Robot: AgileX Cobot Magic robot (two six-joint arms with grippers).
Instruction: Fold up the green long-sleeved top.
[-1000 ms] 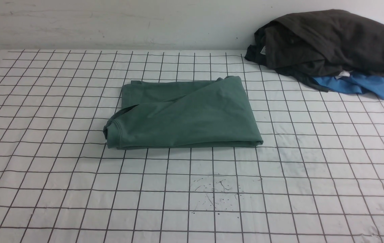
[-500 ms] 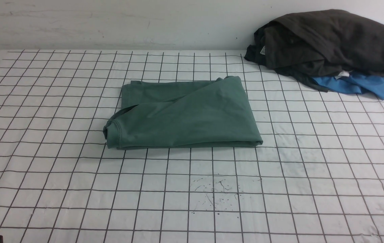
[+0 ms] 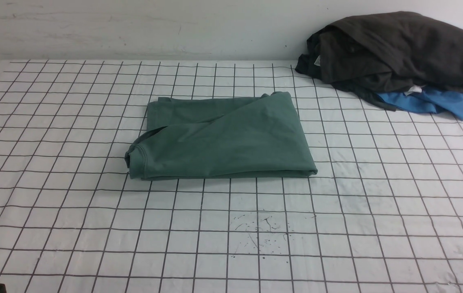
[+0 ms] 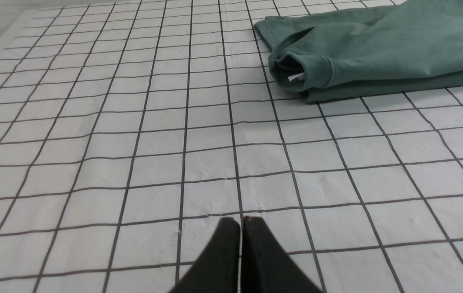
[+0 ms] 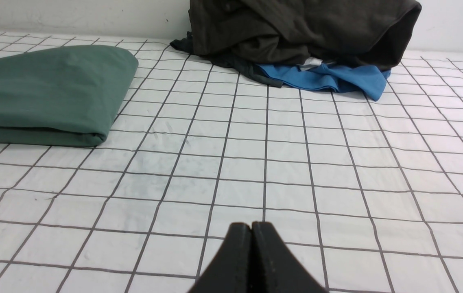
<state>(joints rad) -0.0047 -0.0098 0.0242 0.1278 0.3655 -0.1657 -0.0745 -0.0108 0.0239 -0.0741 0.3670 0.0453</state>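
Green top (image 3: 223, 138) lies folded compact on bench (image 3: 337, 228), apparently done. Left gripper (image 4: 240, 221), right gripper (image 5: 251, 226): jaws pressed together, empty, parked clear of top.

This looks like a robot test bench in a lab, though little of the room shows. A white sheet ruled with a black grid (image 3: 378, 203) covers the table, backed by a bare scuffed white wall (image 3: 134, 28), with spare clothes (image 3: 398, 53) heaped in one far corner.
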